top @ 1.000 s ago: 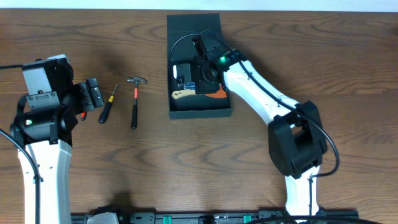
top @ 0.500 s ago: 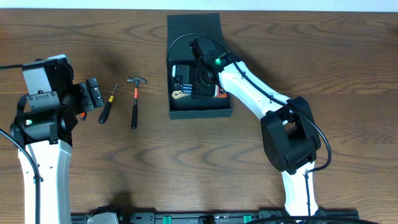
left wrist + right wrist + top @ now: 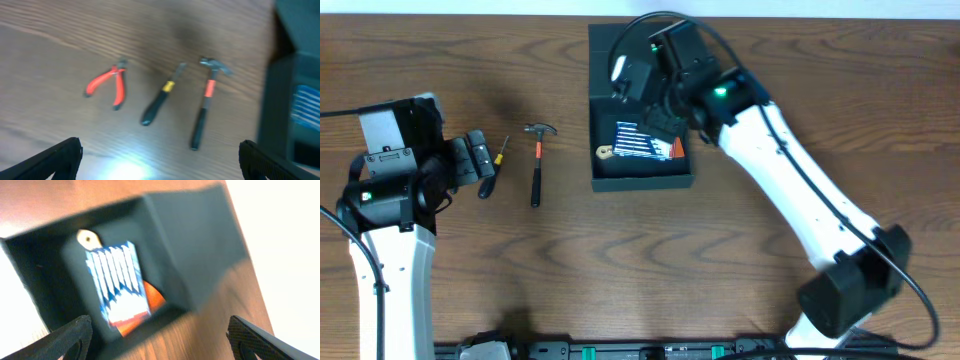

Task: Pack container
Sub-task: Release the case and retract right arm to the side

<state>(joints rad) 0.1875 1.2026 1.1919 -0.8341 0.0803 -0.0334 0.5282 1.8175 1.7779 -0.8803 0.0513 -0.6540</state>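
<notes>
The dark container (image 3: 606, 178) stands open at the table's back centre, its flap lid (image 3: 620, 40) folded back. Inside lie a blue-and-white striped packet (image 3: 642, 142), a wooden-handled tool (image 3: 607, 152) and an orange item (image 3: 678, 150). My right gripper (image 3: 638, 82) hovers above the box's back half, open and empty. The right wrist view shows the container (image 3: 200, 245) with the packet (image 3: 117, 282) below the open jaws (image 3: 160, 335). My left gripper (image 3: 480, 158) is open above the table at the left.
A black-handled screwdriver (image 3: 493, 168) and a small hammer (image 3: 537, 160) lie left of the box. The left wrist view shows red pliers (image 3: 107, 82), the screwdriver (image 3: 161, 97) and the hammer (image 3: 206, 100) ahead of the open jaws (image 3: 160, 160).
My right gripper has lifted out of the box and moved toward its back, uncovering the striped packet lying inside. My left gripper has shifted slightly right toward the screwdriver.
</notes>
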